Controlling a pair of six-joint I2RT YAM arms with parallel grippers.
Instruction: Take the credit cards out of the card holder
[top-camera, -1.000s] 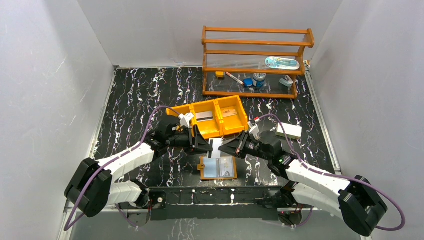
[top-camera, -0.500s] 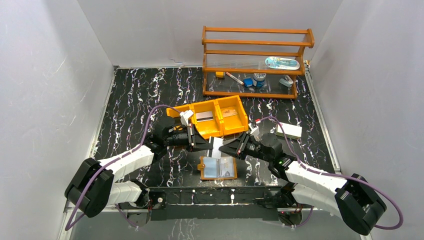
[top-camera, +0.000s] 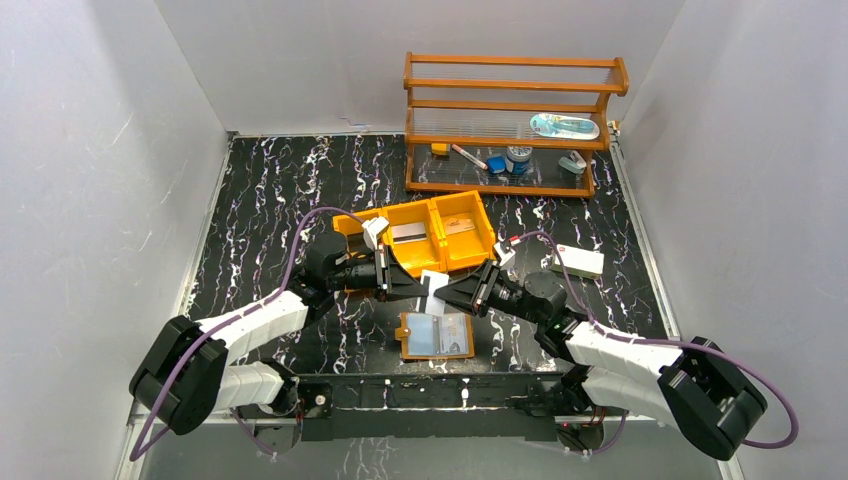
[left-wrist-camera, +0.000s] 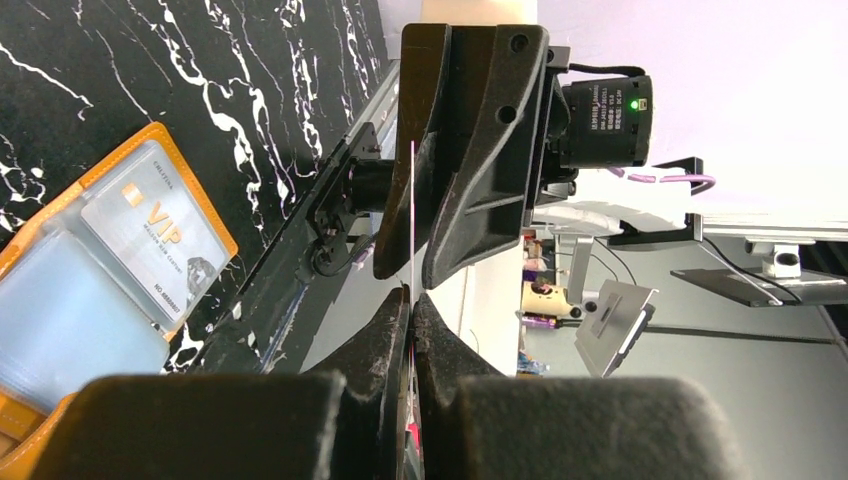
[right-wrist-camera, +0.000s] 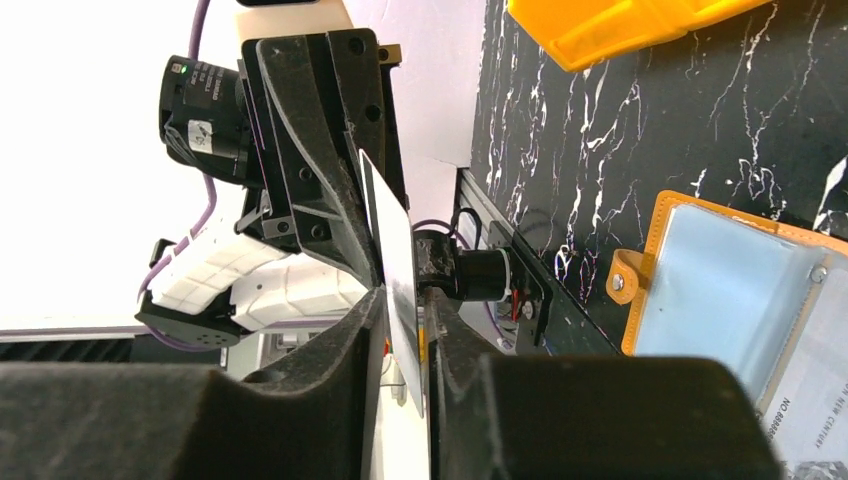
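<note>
Left claw (left-wrist-camera: 410, 292) clamps credit card (right-wrist-camera: 390, 230) above card holder (top-camera: 437, 337); right claw (right-wrist-camera: 405, 295) slightly parted around it.
Handover step: next, right must close on card before left lets go.

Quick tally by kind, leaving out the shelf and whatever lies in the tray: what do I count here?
Grippers: 2, left gripper and right gripper
Cards: 2, held card and VIP card
Holder: 1
Tray: 1
White box: 1
Total: 7
</note>
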